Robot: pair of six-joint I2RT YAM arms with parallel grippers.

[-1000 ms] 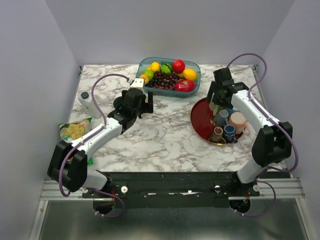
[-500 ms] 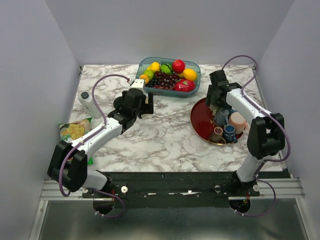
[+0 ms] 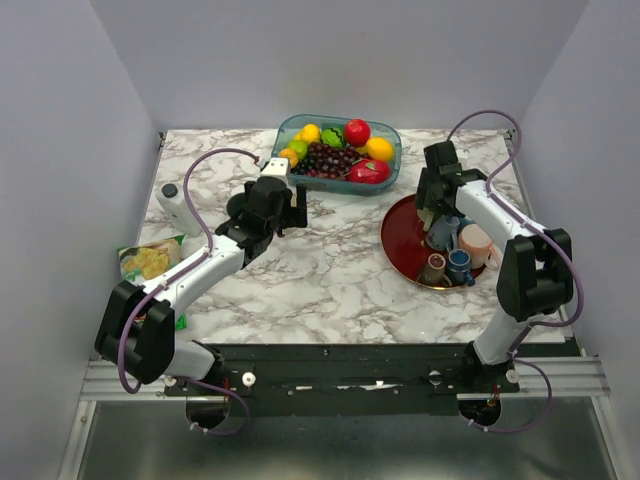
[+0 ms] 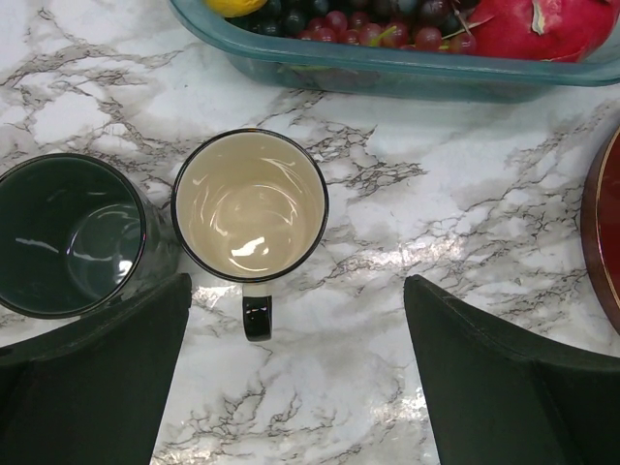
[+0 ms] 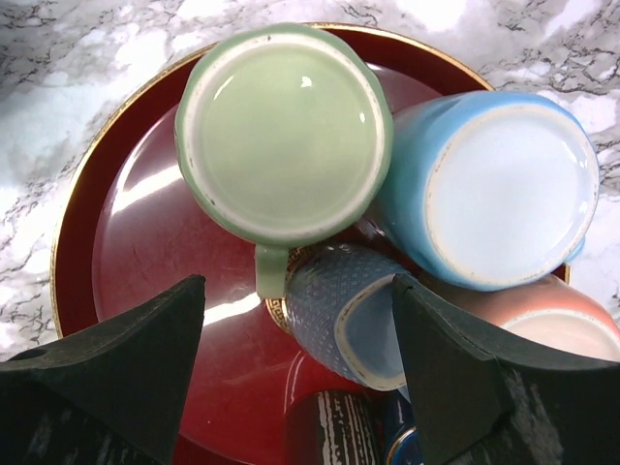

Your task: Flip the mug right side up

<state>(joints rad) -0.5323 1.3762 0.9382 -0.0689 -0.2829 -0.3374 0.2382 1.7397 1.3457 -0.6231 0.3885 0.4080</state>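
Note:
Upside-down mugs crowd the red tray (image 5: 87, 208): a pale green mug (image 5: 283, 131), a light blue mug (image 5: 504, 189) and a pink mug (image 5: 567, 325). A textured blue mug (image 5: 339, 305) lies tilted under them. My right gripper (image 5: 300, 373) hovers open above the tray, its fingers on either side of the textured mug, touching nothing. From above, the right gripper (image 3: 432, 212) covers the tray's (image 3: 398, 245) far part. My left gripper (image 4: 295, 373) is open and empty over the marble, near an upright cream-lined black mug (image 4: 250, 205) and an upright dark green mug (image 4: 66, 232).
A teal bowl of fruit (image 3: 338, 147) stands at the back centre. A white device (image 3: 176, 205) and a snack bag (image 3: 150, 260) lie at the left. More small dark cups (image 3: 447, 267) sit at the tray's near side.
The right arm has shifted slightly left over the tray and its jaws have narrowed a little. The left arm has not moved.

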